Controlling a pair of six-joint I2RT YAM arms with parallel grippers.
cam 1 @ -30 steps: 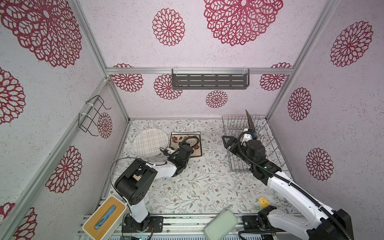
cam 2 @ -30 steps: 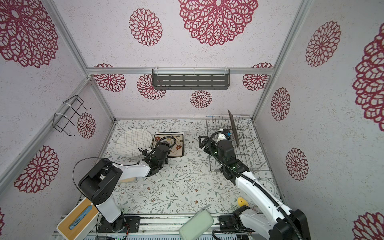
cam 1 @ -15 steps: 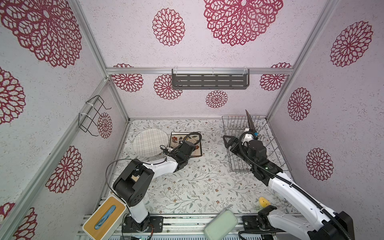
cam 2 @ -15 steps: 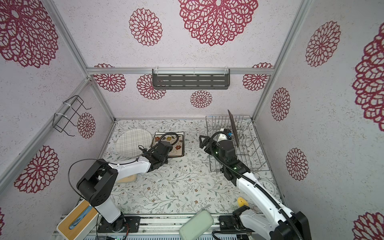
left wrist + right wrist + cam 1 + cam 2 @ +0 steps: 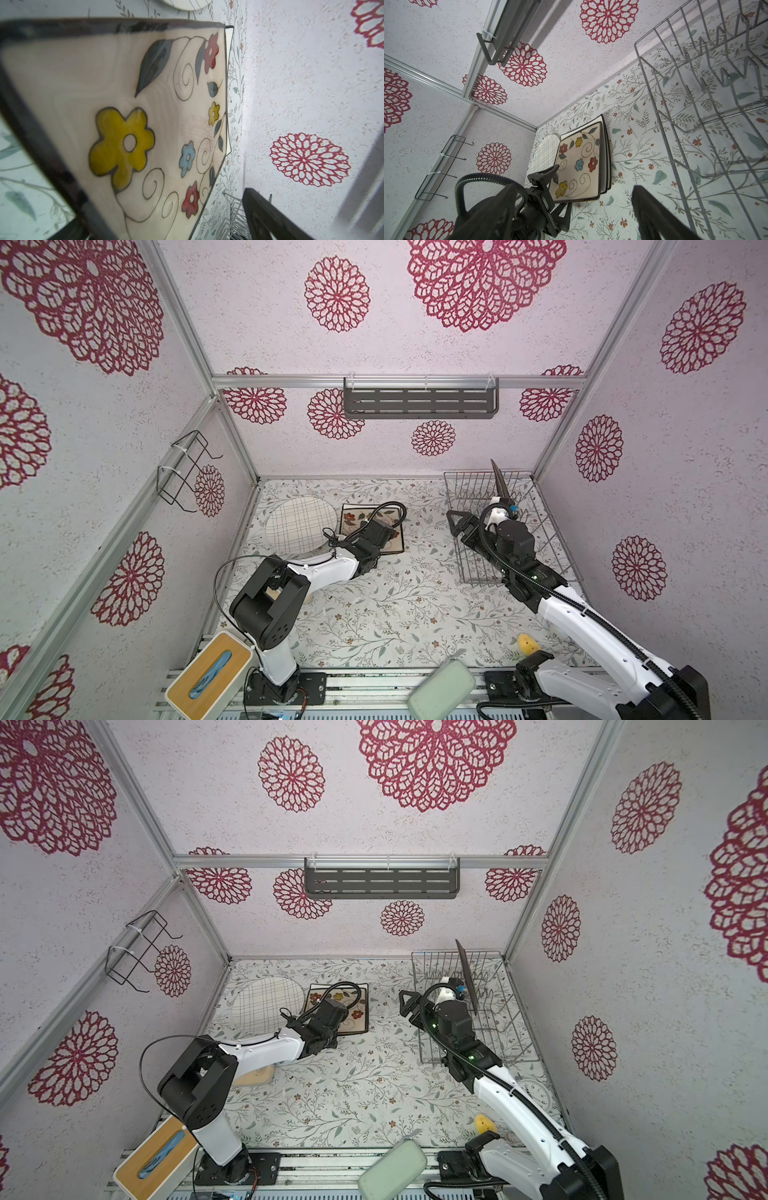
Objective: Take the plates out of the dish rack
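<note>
Your left gripper (image 5: 559,188) has slid farther over the cream floral plate (image 5: 577,166) on the table (image 5: 374,605), jaws wide, gripping nothing. The right gripper (image 5: 461,526) gapes empty beside the dish rack (image 5: 548,531), where only the dark brown plate (image 5: 498,485) remains.

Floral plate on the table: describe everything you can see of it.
The floral plate is rounded-square, glossy cream ceramic by its look, dark-rimmed, painted with yellow, red and blue flowers, grey leaves and swirls. It lies flat atop a white plate, beside the round grid plate; the open left pincer sits at its edge.
</note>
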